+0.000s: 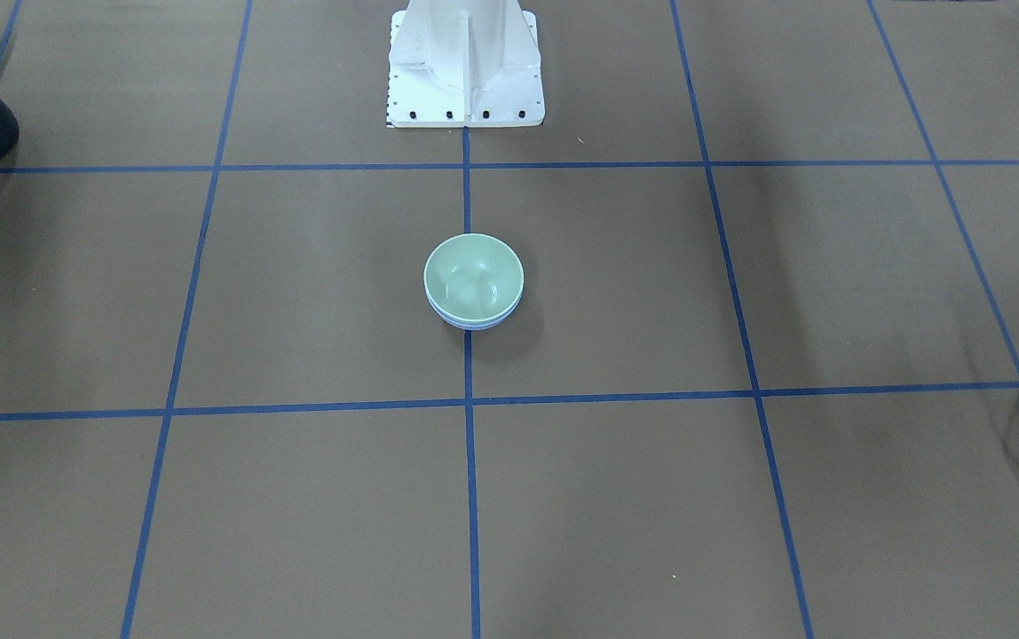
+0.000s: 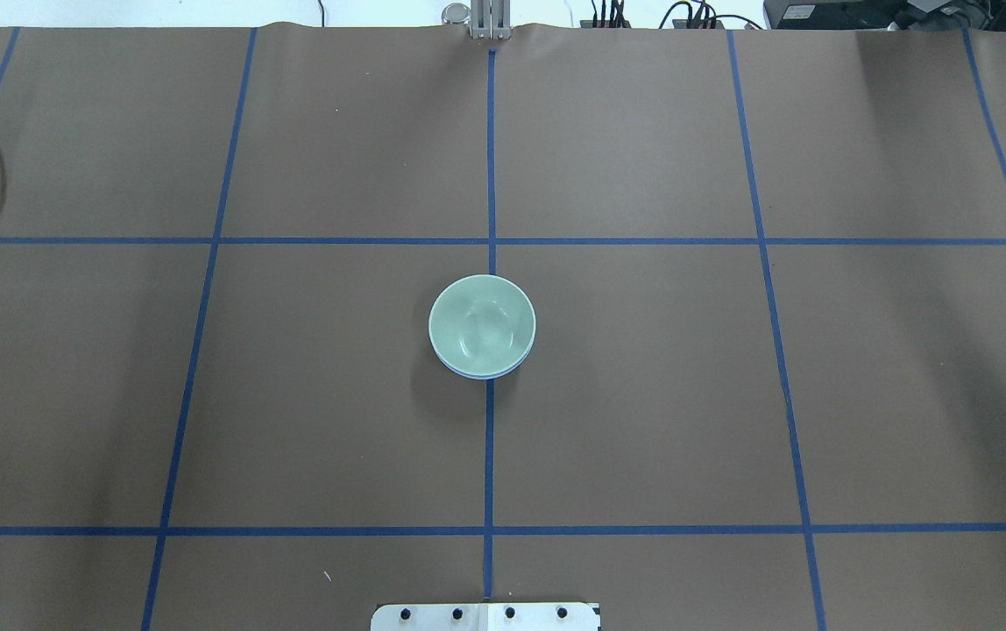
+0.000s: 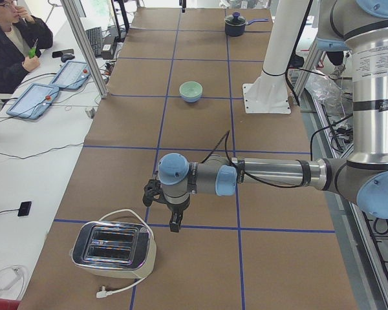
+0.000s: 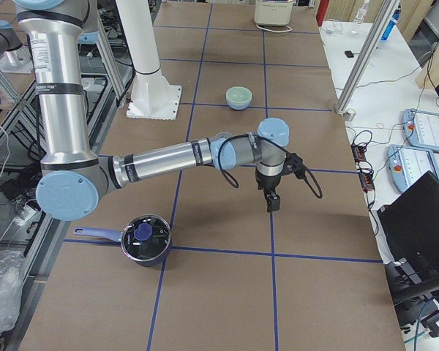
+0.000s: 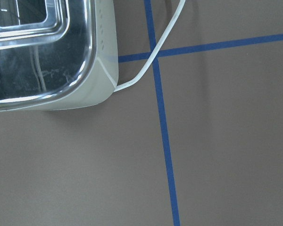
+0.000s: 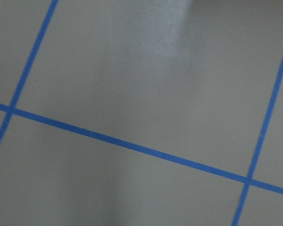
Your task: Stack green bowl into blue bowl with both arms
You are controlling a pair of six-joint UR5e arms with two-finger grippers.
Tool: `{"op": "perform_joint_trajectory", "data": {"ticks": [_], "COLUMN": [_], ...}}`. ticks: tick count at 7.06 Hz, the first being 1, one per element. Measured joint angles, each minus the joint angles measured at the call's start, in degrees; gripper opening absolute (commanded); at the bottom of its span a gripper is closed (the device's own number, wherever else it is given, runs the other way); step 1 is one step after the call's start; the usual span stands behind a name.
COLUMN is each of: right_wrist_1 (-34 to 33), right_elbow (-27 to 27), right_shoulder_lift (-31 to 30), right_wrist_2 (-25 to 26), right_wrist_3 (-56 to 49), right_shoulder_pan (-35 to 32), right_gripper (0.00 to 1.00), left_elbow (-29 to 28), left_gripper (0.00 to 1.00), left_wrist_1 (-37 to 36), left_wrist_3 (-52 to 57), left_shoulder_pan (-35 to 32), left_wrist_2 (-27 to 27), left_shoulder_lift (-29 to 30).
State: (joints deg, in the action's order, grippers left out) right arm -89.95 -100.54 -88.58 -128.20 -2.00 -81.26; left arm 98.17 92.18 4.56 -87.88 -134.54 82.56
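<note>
Nesting: green bowl (image 1: 472,275) inside blue bowl (image 1: 472,325), table (image 2: 643,394) centre.
Left gripper (image 3: 175,226): bowls' 9 o'clock, near toaster (image 3: 113,248); I can't tell its opening.
Right gripper (image 4: 273,205): bowls' 3 o'clock; I can't tell its opening either.

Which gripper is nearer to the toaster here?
Left. The left gripper hangs just beside the toaster, slightly above it. The right gripper is far off at the opposite end, near the dark pot.

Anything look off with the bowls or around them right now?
Nothing stands out. The green bowl sits nested and level in the blue bowl; only a blue sliver shows beneath. The left gripper and right gripper hang well away from the stack.
</note>
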Motion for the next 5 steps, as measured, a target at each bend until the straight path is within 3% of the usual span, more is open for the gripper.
{"op": "perform_joint_trajectory", "data": {"ticks": [2,5], "right_wrist_1": [0.4,0.6], "right_elbow": [0.2,0.3], "right_shoulder_lift": [-6.0,-8.0], "right_wrist_2": [-0.1,0.3], "right_wrist_3": [-2.8,-2.3], "right_shoulder_pan": [-4.1,-5.1], "right_gripper": [1.0,1.0], "left_elbow": [0.2,0.4], "left_gripper": [0.98,0.98], "left_wrist_1": [0.1,0.1], "left_wrist_3": [0.4,0.5], "left_shoulder_pan": [0.0,0.0], "left_wrist_2": [-0.2,-0.2], "left_shoulder_lift": [-0.2,-0.4]}}
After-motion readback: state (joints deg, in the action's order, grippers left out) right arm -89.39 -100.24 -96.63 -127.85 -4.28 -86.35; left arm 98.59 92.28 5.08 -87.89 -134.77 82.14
